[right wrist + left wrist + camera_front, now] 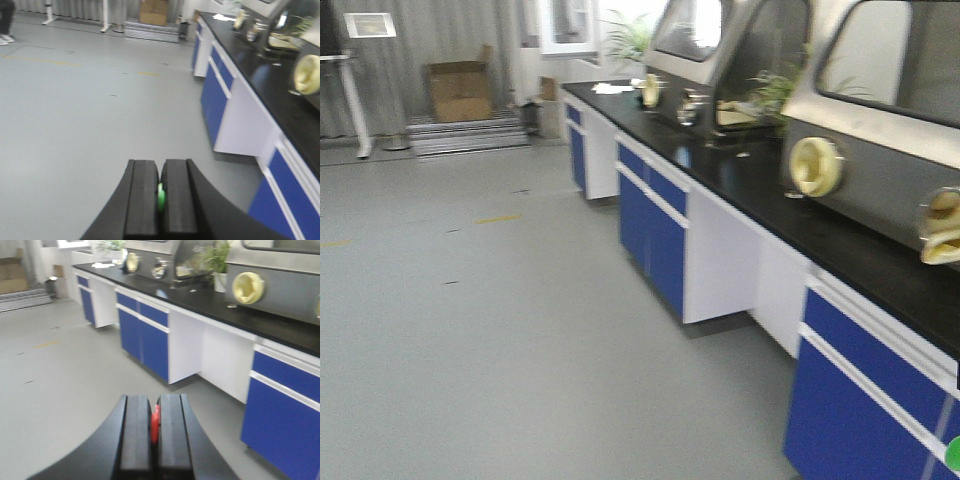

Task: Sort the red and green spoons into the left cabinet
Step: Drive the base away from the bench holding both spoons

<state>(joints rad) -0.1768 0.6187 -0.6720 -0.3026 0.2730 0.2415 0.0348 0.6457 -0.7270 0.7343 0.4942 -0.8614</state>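
In the left wrist view my left gripper (pixel 155 401) is shut on a red spoon (pixel 155 423); only a thin red sliver shows between the black fingers. In the right wrist view my right gripper (pixel 160 165) is shut on a green spoon (pixel 161 196), seen as a thin green sliver between the fingers. A green spot (pixel 953 455) shows at the bottom right corner of the front view. Both grippers hang above grey floor, some way from the blue and white cabinets (pixel 666 231). I cannot tell which one is the left cabinet.
A long black counter (pixel 770 190) runs along the right with blue-doored cabinets (pixel 144 337) under it and glove boxes (pixel 880 130) and plants on top. A cardboard box (pixel 460 90) and steps stand at the far wall. Grey floor (pixel 470 320) spreads to the left.
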